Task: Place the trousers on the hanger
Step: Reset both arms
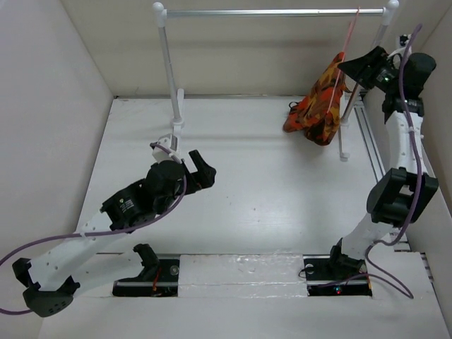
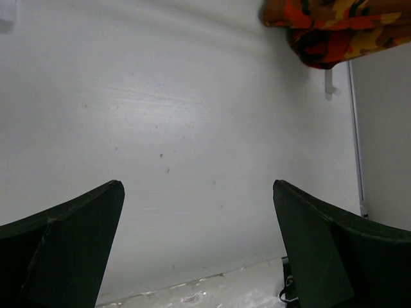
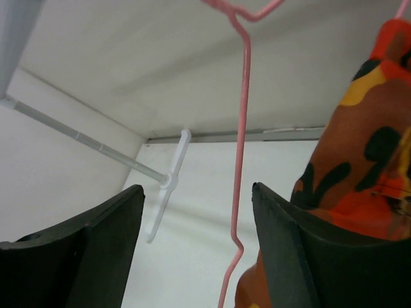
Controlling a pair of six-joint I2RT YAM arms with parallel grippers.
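**Right gripper** (image 3: 192,256): two dark fingers (image 3: 83,256) set apart, clamped on nothing. It is raised high at the far right of the enclosure, level with the hung garment. The hanger's wire runs down through the gap between the fingers and shows no contact with either one.

**Hanger** (image 3: 243,96): thin pale-pink wire clothes hanger. Its hook is over the rail near the rail's right end (image 1: 351,35), and it hangs tilted down and to the left.

**Trousers** (image 1: 321,106): long cloth trousers in orange, red, yellow, brown and black camouflage print. They are draped over the lower part of the hanger in a folded bunch. They lie just beside the right gripper's right finger in the right wrist view (image 3: 359,167). Whether the lowest fold touches the table cannot be told.

**Rail** (image 1: 275,12): silver horizontal bar on two white posts, standing along the far edge of the table.

**Left gripper** (image 1: 201,169): dark fingers (image 2: 64,244) spread wide with nothing between them. It is raised over the left half of the table, well apart from the hanger. The trousers show only at the upper right of its wrist view (image 2: 340,32).

**Table** (image 1: 268,198): flat white surface, enclosed by white walls.
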